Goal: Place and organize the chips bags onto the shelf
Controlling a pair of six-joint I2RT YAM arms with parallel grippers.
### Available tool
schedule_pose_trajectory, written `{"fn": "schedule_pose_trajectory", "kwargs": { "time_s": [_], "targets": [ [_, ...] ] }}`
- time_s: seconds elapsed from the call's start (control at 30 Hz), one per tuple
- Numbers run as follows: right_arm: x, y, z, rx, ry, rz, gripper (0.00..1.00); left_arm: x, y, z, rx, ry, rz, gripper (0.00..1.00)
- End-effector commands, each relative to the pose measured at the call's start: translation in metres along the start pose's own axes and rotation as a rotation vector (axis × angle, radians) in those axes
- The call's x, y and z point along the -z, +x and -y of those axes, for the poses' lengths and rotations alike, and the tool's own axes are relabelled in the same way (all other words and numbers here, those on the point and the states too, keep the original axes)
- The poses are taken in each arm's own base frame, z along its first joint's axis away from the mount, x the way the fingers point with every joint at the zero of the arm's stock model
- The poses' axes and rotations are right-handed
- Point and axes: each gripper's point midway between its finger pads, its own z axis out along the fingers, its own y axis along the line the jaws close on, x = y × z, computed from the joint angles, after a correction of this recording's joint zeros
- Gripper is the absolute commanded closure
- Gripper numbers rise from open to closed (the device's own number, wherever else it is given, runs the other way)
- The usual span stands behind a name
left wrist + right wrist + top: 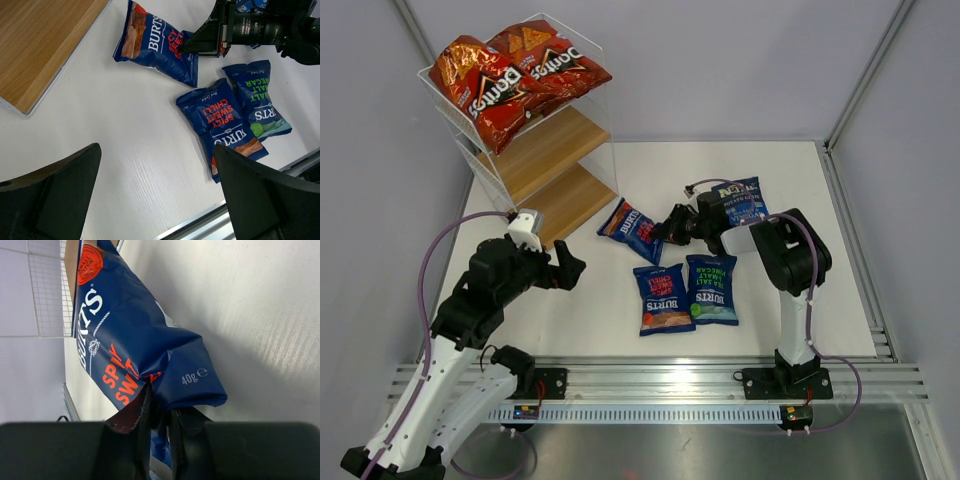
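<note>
right gripper [160, 412] clamped on edge of far-left Burts bag [631, 231], so lift it clear before swinging left to a free shelf [552, 152] board; left gripper [566, 270] fingers apart, idle.

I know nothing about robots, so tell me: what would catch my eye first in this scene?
The two red Doritos bags piled on the top tier of the white wire shelf, far left. Next, the right gripper at mid-table, shut on the corner of a blue Burts bag, with two more Burts bags lying side by side nearer the arms. The left gripper hangs open over the table.
</note>
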Motion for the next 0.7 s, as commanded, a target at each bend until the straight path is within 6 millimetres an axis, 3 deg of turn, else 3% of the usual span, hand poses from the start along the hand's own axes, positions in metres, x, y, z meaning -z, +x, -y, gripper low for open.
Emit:
{"fn": "schedule_pose_trajectory", "kwargs": {
  "time_s": [0.0,0.2,0.43,0.67],
  "targets": [
    [0.011,-0.028,-0.029,0.000,-0.045,0.110,0.86,0.000,-0.005,0.006,-0.018,0.032,0.017,0.01],
    [0.041,-0.048,-0.084,-0.006,-0.156,0.180,0.89,0.006,-0.011,0.001,-0.022,0.001,0.054,0.01],
    [0.079,-0.064,-0.131,0.006,-0.198,0.231,0.90,0.025,-0.028,-0.014,-0.015,-0.091,0.163,0.01],
    [0.104,-0.075,-0.170,-0.005,-0.206,0.229,0.90,0.074,-0.058,-0.018,-0.001,-0.115,0.430,0.01]
  ]
}}
